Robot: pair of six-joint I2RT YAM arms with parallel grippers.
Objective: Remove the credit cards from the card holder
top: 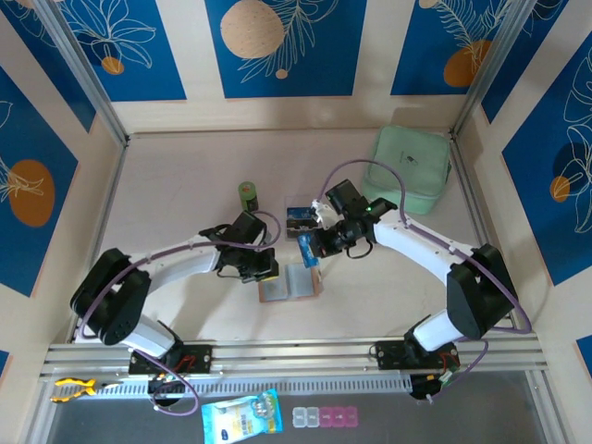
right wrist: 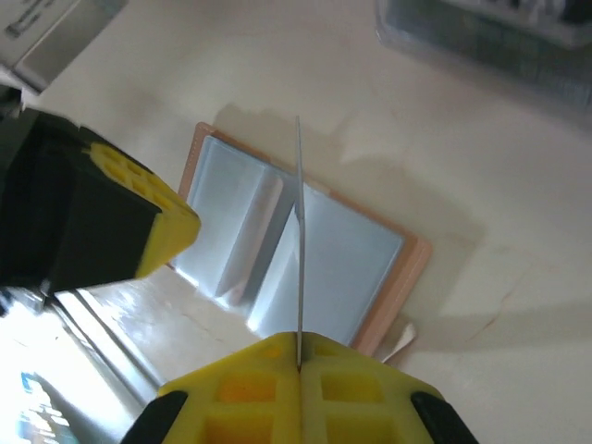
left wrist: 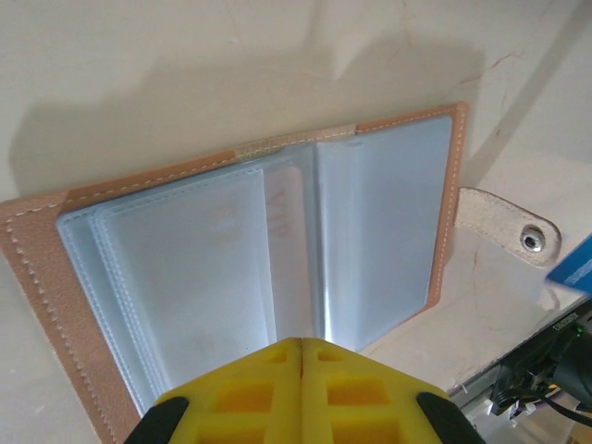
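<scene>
One thin blue plastic card [left wrist: 573, 264] pinched in my right gripper [right wrist: 298, 356], above open tan leather card holder [left wrist: 388, 222]; left gripper [left wrist: 302, 356] closed, empty, at its edge; next: set card aside, check pockets.

Tan card holder [left wrist: 213, 277], blue credit card [left wrist: 573, 268]

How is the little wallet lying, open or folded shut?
Open. The card holder lies spread flat on the table, its clear pockets facing up and its snap tab undone.
</scene>
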